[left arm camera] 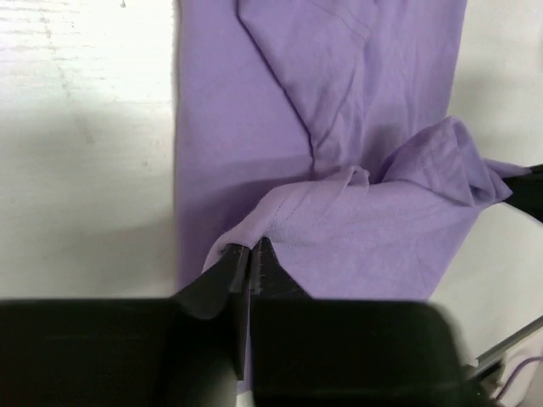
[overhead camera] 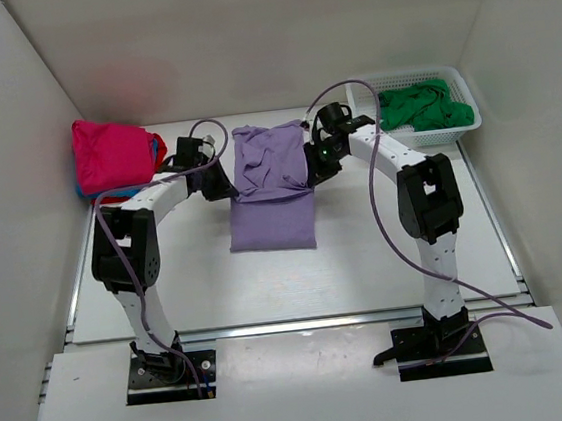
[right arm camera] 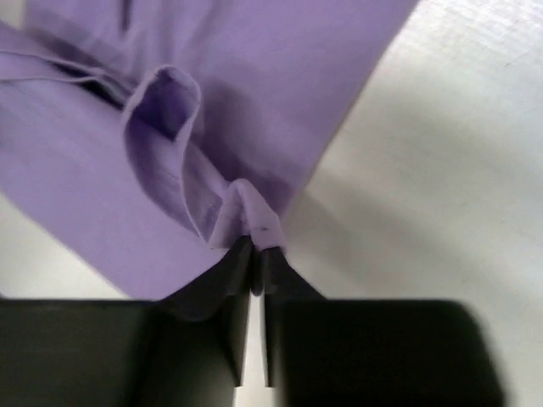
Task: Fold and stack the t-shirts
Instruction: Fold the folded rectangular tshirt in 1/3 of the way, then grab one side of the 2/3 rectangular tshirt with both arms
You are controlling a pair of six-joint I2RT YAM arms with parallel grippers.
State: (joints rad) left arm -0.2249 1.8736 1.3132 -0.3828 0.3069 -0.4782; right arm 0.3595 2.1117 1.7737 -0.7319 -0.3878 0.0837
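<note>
Lilac t-shirt (overhead camera: pixel 270 186) is lying at the upper centre of the top view on the worktop (overhead camera: pixel 366 252), a fold across its middle hanging raised between the left hand (left arm camera: pixel 252 250) and the right hand (right arm camera: pixel 254 250), each pinching shut on one corner. Both hands are holding only a thin sliver of cloth at the very fingertips, so a corner is likely risking slipping free mid-fold. Uneven pulling between the two sides could also be skewing the crease.

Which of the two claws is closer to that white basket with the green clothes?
Right. The right gripper pinches the lilac t-shirt at its edge nearest the white basket; the left gripper pinches the opposite edge, farther away.
</note>
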